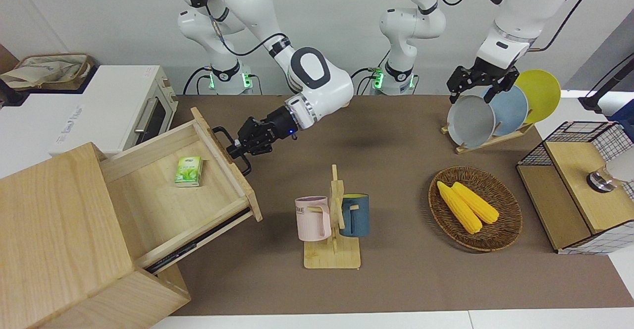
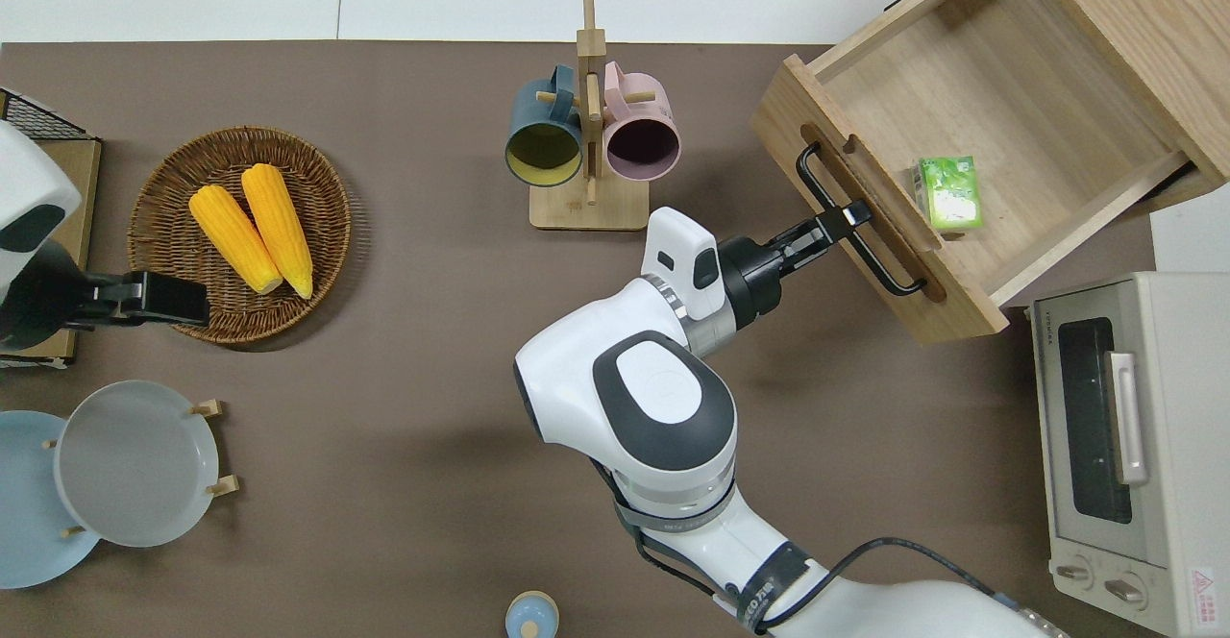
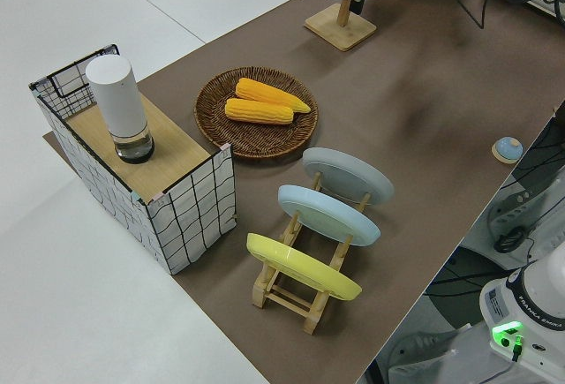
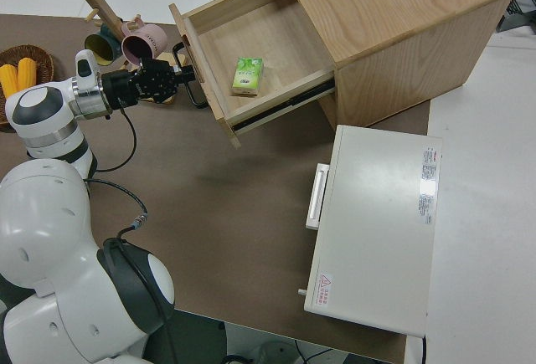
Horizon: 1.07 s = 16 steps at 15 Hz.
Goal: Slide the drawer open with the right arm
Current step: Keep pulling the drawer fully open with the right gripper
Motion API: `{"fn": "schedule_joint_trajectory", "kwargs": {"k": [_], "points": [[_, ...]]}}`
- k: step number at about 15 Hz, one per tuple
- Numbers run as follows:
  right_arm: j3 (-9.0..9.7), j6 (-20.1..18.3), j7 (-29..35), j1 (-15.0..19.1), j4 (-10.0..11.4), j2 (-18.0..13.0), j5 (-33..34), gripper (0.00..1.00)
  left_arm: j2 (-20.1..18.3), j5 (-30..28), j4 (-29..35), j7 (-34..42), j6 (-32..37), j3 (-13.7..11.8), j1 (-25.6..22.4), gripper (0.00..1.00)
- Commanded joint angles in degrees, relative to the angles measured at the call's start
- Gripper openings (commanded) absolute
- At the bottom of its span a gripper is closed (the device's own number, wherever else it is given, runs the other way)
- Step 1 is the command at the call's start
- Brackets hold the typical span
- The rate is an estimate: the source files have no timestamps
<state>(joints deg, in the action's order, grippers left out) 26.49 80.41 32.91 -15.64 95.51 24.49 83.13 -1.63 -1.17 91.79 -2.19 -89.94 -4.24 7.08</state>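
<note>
While the big wooden cabinet is sitting at the right arm's end of the table, its drawer is hanging well out over the brown table mat, so you can see most of the inside. The white toaster oven is sitting beside the cabinet, nearer to the robots. The right arm is reaching across with its blue wrist light glowing, and the right gripper is pinching the black loop handle on the drawer front, fingers clamped around the bar about midway along it. The left arm is parked. Inside the drawer, a small green packet is lying flat on the bottom, close to the front panel. The mug rack with a pink and a blue mug is standing near the drawer's front corner, toward the left arm's end.
</note>
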Motion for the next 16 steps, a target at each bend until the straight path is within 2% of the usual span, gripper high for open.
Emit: {"fn": "schedule_joint_trajectory", "kwargs": {"k": [1,5,7,8,9,10,11,12,14,16], "points": [[1.54,-5.35,0.92,-1.49,-0.94,-1.46,-2.62,0.0,-0.48,0.73,-0.12,0.08,0.82,-0.16,0.13,1.0],[3.3,-7.72,1.01,-2.11,-1.03,-1.46,-3.94,0.0,-0.48,0.73,-0.12,0.08,0.82,-0.16,0.13,1.0],[3.57,-8.51,1.1,-2.2,-1.46,-1.46,-5.08,0.0,-0.48,0.73,-0.12,0.08,0.82,-0.16,0.13,1.0],[3.57,-8.52,1.1,-2.2,-1.73,-1.54,-5.17,0.064,-0.48,0.73,-0.12,0.08,0.82,-0.16,0.13,1.0],[3.57,-8.43,1.1,-2.2,-1.73,-1.55,-5.17,0.27,-0.48,0.73,-0.12,0.08,0.74,-0.16,0.13,1.0],[3.4,-8.08,1.19,-2.12,-1.73,-1.55,-5.0,0.398,-0.48,0.73,-0.12,0.08,0.82,-0.16,0.13,1.0],[3.22,-7.64,1.28,-1.94,-1.73,-1.55,-4.3,0.654,-0.48,0.73,-0.12,0.08,0.82,-0.16,0.13,1.0],[3.04,-7.46,1.28,-1.5,-1.73,-1.55,-3.95,0.845,-0.48,0.73,-0.12,0.08,0.82,-0.16,0.13,1.0],[3.04,-7.11,1.36,-1.32,-1.73,-1.55,-3.77,0.981,-0.48,0.73,-0.12,0.08,0.73,-0.16,0.13,1.0],[3.04,-7.02,1.36,-1.32,-1.73,-1.55,-3.77,0.985,-0.48,0.73,-0.12,0.08,0.82,-0.16,0.13,1.0]]}}
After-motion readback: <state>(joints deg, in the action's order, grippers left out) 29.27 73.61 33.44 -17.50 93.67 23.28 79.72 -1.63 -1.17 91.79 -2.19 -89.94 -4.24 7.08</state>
